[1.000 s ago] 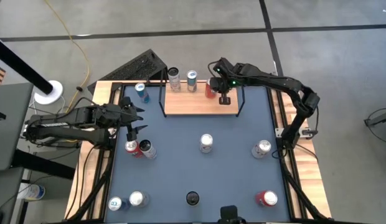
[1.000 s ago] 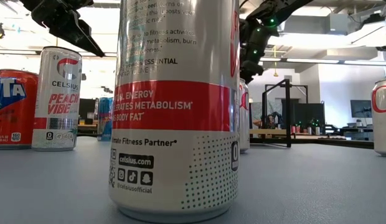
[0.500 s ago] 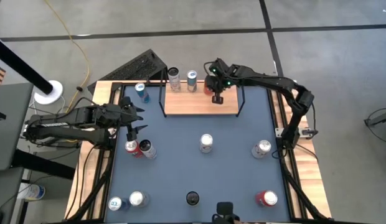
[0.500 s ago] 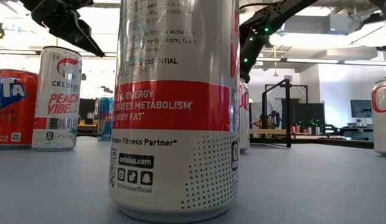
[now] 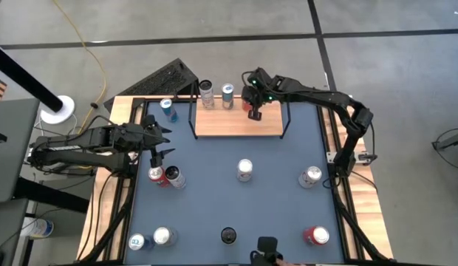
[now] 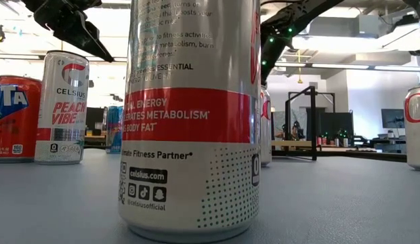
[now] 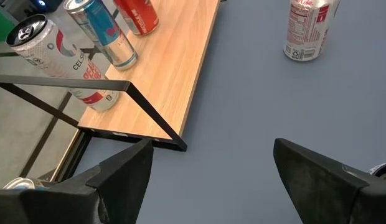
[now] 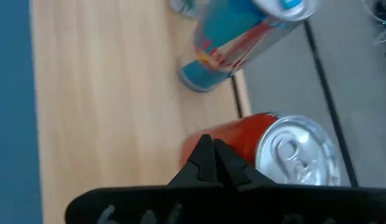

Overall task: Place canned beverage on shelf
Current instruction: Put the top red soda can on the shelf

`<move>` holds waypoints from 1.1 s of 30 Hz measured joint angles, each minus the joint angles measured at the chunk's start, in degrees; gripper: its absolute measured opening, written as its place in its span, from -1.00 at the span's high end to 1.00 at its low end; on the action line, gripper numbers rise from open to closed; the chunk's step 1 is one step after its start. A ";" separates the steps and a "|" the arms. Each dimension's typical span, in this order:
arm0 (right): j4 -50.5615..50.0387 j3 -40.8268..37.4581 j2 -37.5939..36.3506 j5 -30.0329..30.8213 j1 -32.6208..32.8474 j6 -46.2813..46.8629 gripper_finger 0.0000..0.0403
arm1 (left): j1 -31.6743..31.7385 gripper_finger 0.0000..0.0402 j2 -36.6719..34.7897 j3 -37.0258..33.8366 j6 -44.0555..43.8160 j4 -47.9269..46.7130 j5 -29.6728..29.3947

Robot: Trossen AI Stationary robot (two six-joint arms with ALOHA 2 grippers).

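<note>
The shelf (image 5: 236,124), a light-wood board with a black wire frame, stands at the table's far edge. A silver can (image 5: 206,94), a blue can (image 5: 227,95) and a red can (image 8: 274,155) stand upright on its far side. My right gripper (image 5: 253,112) is shut above the board, and its fingertips (image 8: 211,157) are right beside the red can's side. My left gripper (image 5: 161,142) waits open at the table's left edge with nothing between its fingers (image 7: 124,177). It faces the shelf (image 7: 174,68). My right gripper's shut fingers slant down from the table's right side at the red can's side wall (image 8: 243,140), just below its rim. Whether they touch the can, I cannot tell. The can stands upright on the board.
Loose cans stand on the blue table top: one at the middle (image 5: 245,170), one at the right (image 5: 310,176), a red one near right (image 5: 316,236), two near left (image 5: 162,236), two by my left gripper (image 5: 164,176), and a blue one (image 5: 168,109) left of the shelf.
My right gripper has gone along the shelf toward the table's left edge and a little toward the far edge, up to the red can. It has rolled and tipped further down on the way, and has stayed shut.
</note>
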 joint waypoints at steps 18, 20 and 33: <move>2.64 0.00 0.00 0.31 -0.12 3.10 1.00 | 0.00 -0.61 0.02 0.00 0.00 -0.02 0.09; 3.44 0.00 0.00 0.31 -0.44 3.75 1.00 | 0.00 -0.61 0.02 0.00 0.00 -0.02 0.11; 4.31 0.00 0.00 -0.33 -0.61 3.69 1.00 | 0.00 -0.61 0.00 0.00 0.00 -0.04 0.29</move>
